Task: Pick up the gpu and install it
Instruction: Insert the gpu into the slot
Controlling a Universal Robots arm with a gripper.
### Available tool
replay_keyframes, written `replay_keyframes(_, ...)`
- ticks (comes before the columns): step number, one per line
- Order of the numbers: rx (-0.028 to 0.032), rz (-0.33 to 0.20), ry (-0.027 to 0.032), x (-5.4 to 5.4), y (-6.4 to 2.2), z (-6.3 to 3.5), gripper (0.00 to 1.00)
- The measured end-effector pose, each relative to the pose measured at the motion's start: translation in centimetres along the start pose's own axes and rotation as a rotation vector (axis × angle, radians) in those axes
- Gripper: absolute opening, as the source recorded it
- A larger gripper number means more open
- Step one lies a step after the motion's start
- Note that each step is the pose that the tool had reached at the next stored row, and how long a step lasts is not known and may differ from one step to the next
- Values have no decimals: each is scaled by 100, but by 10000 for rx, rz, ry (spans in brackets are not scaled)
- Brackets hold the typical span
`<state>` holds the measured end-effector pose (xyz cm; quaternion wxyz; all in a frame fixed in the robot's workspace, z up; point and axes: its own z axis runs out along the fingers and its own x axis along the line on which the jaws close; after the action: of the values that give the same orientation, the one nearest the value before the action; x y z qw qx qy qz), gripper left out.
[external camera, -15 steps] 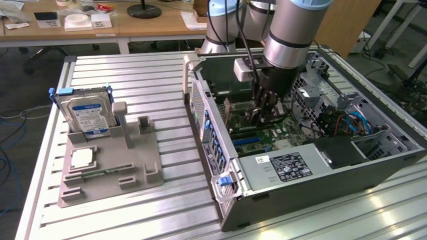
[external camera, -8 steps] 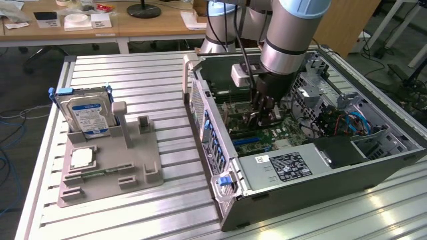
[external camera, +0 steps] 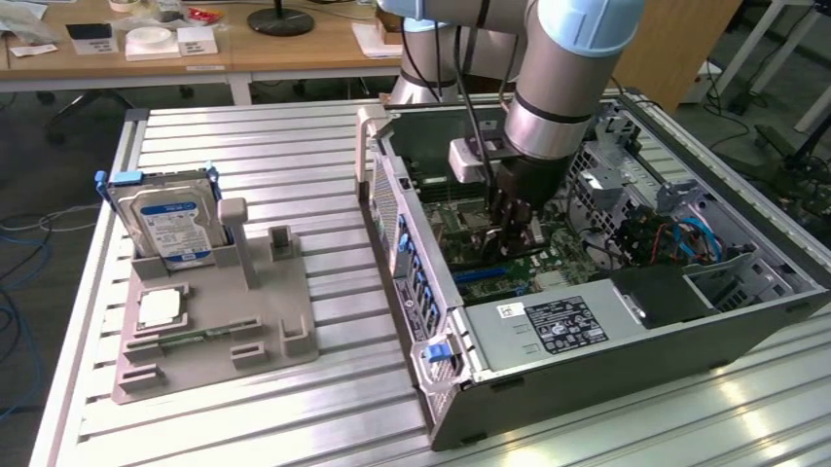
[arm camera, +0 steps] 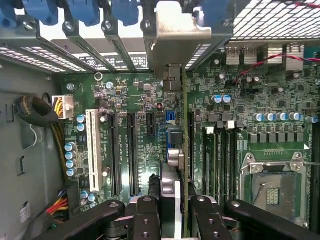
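Observation:
My gripper (external camera: 511, 232) reaches down into the open computer case (external camera: 389, 185), low over the green motherboard (arm camera: 125, 95). It is shut on the gpu (arm camera: 184, 145), a thin card seen edge-on between the two black fingers (arm camera: 147, 215). The card's silver metal bracket (arm camera: 175, 35) sits against the rear slot openings of the case. The card's edge runs along the board beside the black expansion slots (arm camera: 132, 150). Whether it touches a slot I cannot tell.
A power supply (external camera: 559, 326) fills the case's near end and a drive cage (external camera: 740, 277) stands at the exterior view's right. Outside the case, a grey holder (external camera: 260, 341) carries a silver hard drive (external camera: 169, 224), a processor chip (external camera: 159, 307) and a memory stick (external camera: 195, 338).

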<state>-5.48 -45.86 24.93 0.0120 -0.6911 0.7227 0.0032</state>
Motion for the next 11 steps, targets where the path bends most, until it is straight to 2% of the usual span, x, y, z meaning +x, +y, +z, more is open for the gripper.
replay_keyframes(9, 0, -8, -11, 5, 12, 23, 28)
replay_keyframes(11, -1, -7, -35, 22, 11, 42, 28)
